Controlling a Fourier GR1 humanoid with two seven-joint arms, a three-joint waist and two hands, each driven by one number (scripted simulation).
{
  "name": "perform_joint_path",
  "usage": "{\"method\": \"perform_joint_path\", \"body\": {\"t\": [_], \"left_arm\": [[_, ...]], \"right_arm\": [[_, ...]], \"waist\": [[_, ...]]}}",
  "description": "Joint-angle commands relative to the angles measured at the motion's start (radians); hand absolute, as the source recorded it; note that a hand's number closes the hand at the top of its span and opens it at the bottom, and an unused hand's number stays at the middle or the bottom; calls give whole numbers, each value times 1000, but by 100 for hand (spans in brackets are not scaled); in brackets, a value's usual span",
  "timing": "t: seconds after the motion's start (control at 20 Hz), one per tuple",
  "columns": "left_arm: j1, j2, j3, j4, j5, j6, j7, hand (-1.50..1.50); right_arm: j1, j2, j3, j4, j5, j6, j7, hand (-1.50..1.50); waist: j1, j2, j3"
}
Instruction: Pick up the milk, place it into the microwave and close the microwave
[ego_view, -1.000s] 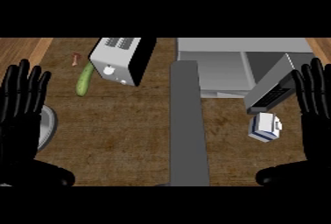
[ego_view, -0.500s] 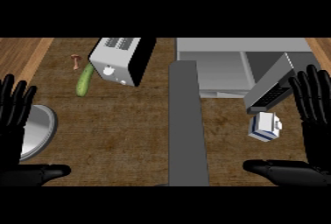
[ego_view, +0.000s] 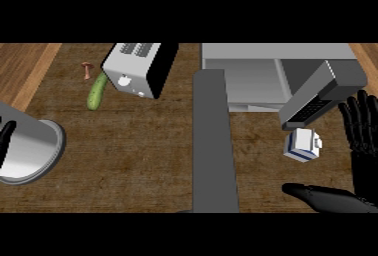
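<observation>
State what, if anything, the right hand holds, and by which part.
Nothing is held: the right hand is open, apart from the milk.

Milk carton (ego_view: 303, 145) on counter (ego_view: 140, 150) below open microwave door (ego_view: 321, 95), right hand (ego_view: 362, 150) just beside

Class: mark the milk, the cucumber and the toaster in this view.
milk (ego_view: 301, 146), head view, on its white side face.
cucumber (ego_view: 96, 93), head view, middle of its green body.
toaster (ego_view: 133, 73), head view, on its silver face.
</observation>
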Motion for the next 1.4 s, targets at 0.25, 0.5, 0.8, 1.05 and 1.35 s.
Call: {"method": "perform_joint_path", "body": {"t": [0.25,0.5,0.8,1.05,1.35], "left_arm": [[116,-62,20,-18,-22,-99,-72,-150],[57,-2,100,-47,89,-87,40,-150],[173,-32,157,-89,124,-177,-7,-150],[166,-21,193,-95,183,-199,40,-150],[164,-27,212,-138,194,-206,64,-150]], "right_arm": [[-31,-1,-30,137,7,17,-32,-150],[-48,-9,-114,329,-23,21,-180,-150],[-52,1,-154,463,1,-25,-249,-150],[-69,-48,-233,624,-51,19,-381,-150],[-135,-98,-289,881,-53,36,-526,-150]], "waist": [[1,1,0],[0,1,0],[5,1,0],[4,1,0],[6,1,1]]}}
